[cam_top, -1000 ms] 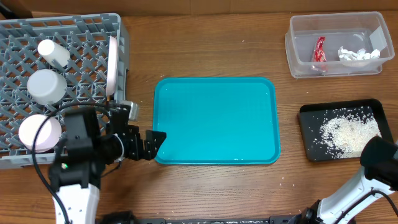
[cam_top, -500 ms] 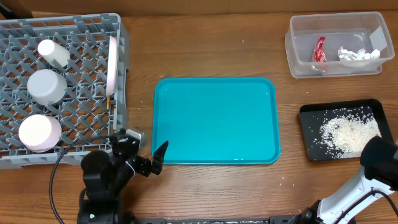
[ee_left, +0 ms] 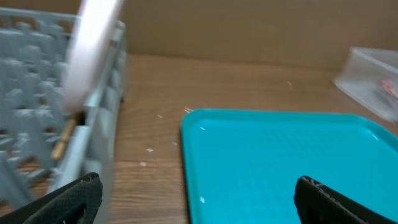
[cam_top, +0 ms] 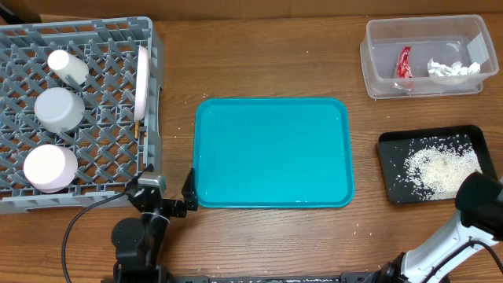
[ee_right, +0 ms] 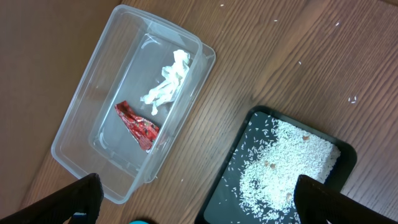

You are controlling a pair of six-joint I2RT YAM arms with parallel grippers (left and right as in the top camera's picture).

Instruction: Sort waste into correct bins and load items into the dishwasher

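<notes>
Dish rack (cam_top: pixel 102 102), a grey lattice, stands just left of the teal tray (cam_top: pixel 271 153) on a brown wooden table (cam_top: pixel 267 63) (a few stray grains dot the wood). Its plate (cam_top: pixel 142 82) stands on edge on the side nearest the tray, with two bowls (cam_top: pixel 59 108) and a cup (cam_top: pixel 67 67) farther left. Off the tray's upper right, the clear tub (cam_top: pixel 377 79) holds the red wrapper (cam_top: pixel 404 63) and tissue (cam_top: pixel 449 69). Off its lower right, the black tray (cam_top: pixel 389 169) holds rice (cam_top: pixel 440 167). The left gripper (cam_top: pixel 167 192) hovers at the tray's lower-left corner, fingers spread and empty. The right gripper (ee_right: pixel 199 199) hangs over both bins, equally wide and empty.
</notes>
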